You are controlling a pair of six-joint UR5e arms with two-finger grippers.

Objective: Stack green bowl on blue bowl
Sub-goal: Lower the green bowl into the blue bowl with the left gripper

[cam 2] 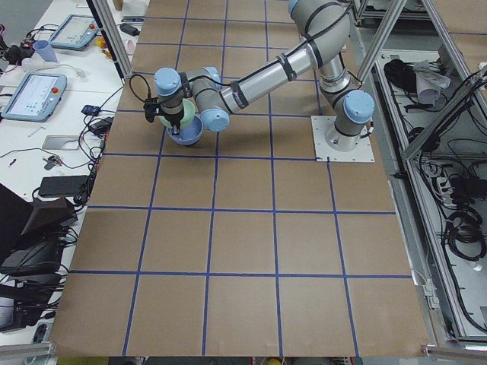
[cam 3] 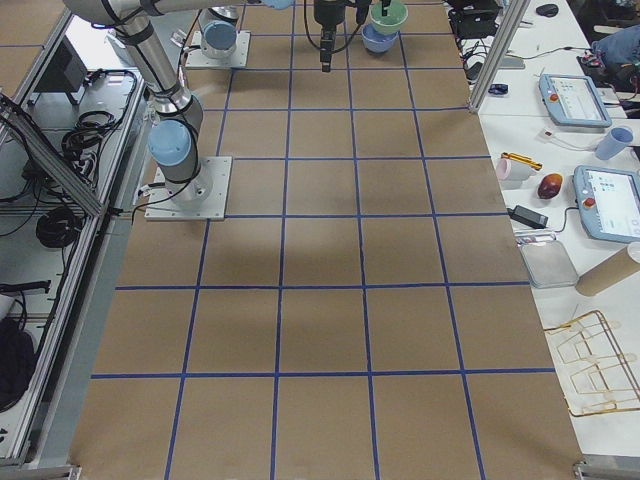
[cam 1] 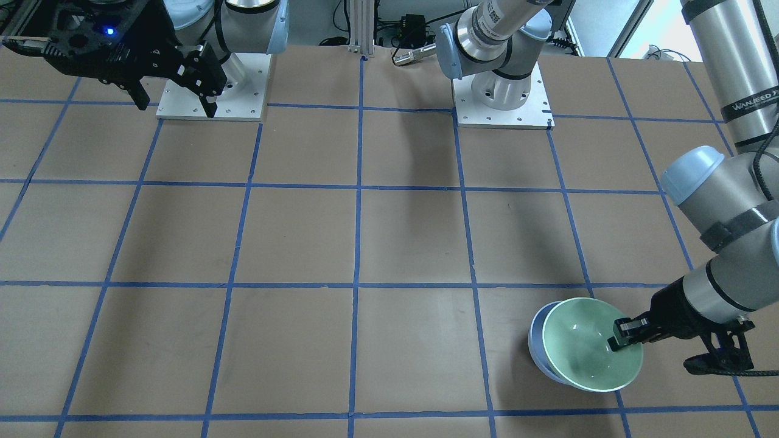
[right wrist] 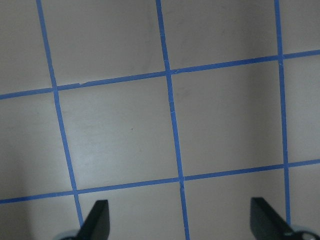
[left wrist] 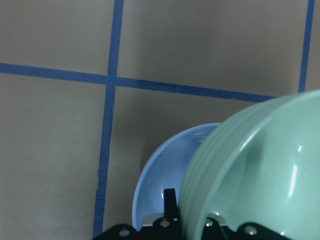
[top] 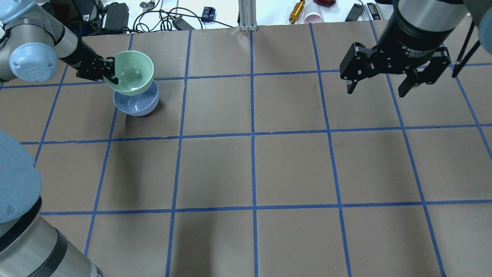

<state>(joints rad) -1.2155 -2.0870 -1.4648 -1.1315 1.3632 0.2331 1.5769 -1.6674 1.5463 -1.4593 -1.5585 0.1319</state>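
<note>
The green bowl (cam 1: 593, 344) hangs tilted in the lower right of the front-facing view (upper left of the overhead one). The left gripper (cam 1: 622, 338) is clenched on its rim, one finger inside and one outside. It sits over the blue bowl (cam 1: 535, 340), which rests on the table (top: 292, 169) and peeks out to one side, so the two are overlapped but not centred. Whether they touch, I cannot tell.

By my reading the carry is mostly done. What remains is centring, levelling, lowering and letting go.

In the left wrist view the outer finger seems to hang over the blue bowl's hollow, so it may get caught between the two walls as they nest.

The right gripper (top: 375, 92) hovers released in the overhead view's upper right, well apart. Cables (top: 153, 15) and a pink cup (top: 314, 17) lie past the table's top edge.
</note>
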